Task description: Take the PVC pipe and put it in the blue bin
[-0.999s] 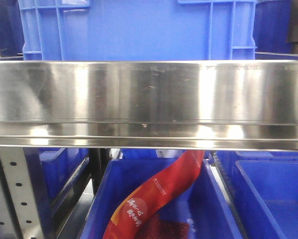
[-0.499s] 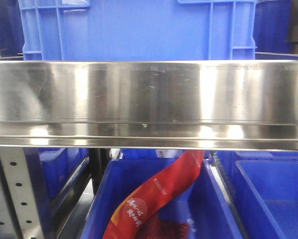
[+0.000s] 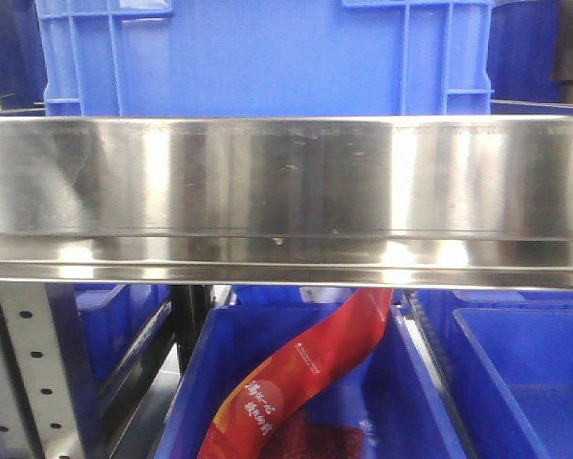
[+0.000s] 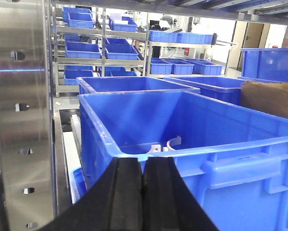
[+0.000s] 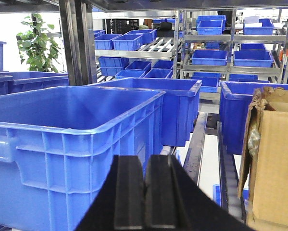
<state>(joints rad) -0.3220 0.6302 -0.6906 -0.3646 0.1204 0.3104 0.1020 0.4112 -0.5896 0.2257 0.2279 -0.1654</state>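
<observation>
A broad stainless-steel shelf rail (image 3: 286, 196) is filling the middle of the front view, with a large blue bin (image 3: 267, 57) sitting above it and a lower blue tub (image 3: 401, 392) holding a red printed packet (image 3: 300, 378) leaning diagonally beneath it. In the left wrist view, the blue bin (image 4: 240, 163) is standing directly ahead of and just beyond the left gripper (image 4: 143, 192), whose two black pads are pressing flat against each other with nothing between them. Inside that bin, just past the near wall above the fingertips, white curved PVC pipe pieces (image 4: 163, 146) are lying on the floor. A perforated steel upright (image 4: 21, 110) is rising to the left of this gripper, and a cardboard edge (image 4: 269, 98) is showing far to its right. In the right wrist view, the right gripper (image 5: 144, 197) is likewise holding its black pads together, empty, with a large blue crate (image 5: 71, 144) ahead and to its left and a torn cardboard box (image 5: 273, 163) close on its right. A potted plant (image 5: 38, 43) is standing far off to the upper left.
</observation>
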